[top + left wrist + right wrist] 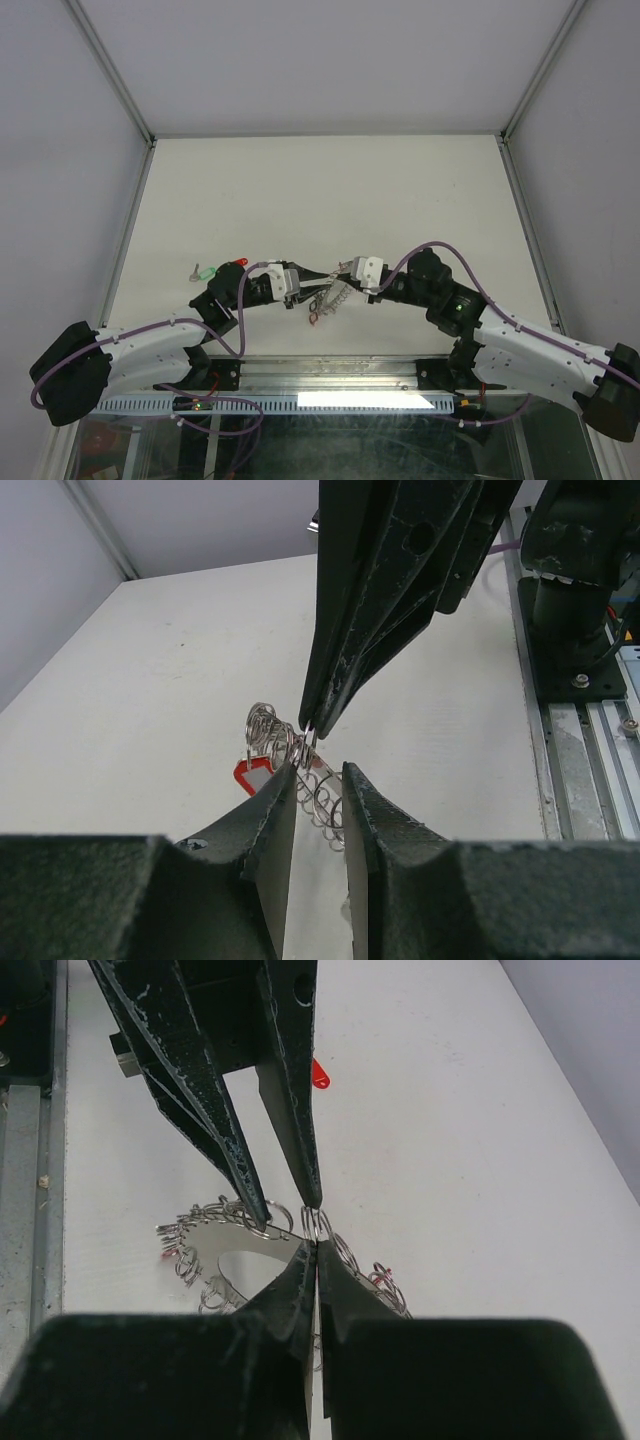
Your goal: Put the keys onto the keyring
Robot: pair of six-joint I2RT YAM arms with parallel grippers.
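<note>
keyring (334, 296) lifted by the table's (300, 180) near edge.
right gripper (317, 1247) pinches its wire; left gripper (318, 772) part-spread, perhaps gripping.

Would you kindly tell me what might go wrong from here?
1. The right pincer grips the keyring only at its very fingertips, so the ring may slip out.
2. The left pincer, jaws apart, sits almost tip to tip with it; they could knock together.
3. The red key and green key lie off on the table; fetching one means leaving the ring to one pincer.
</note>
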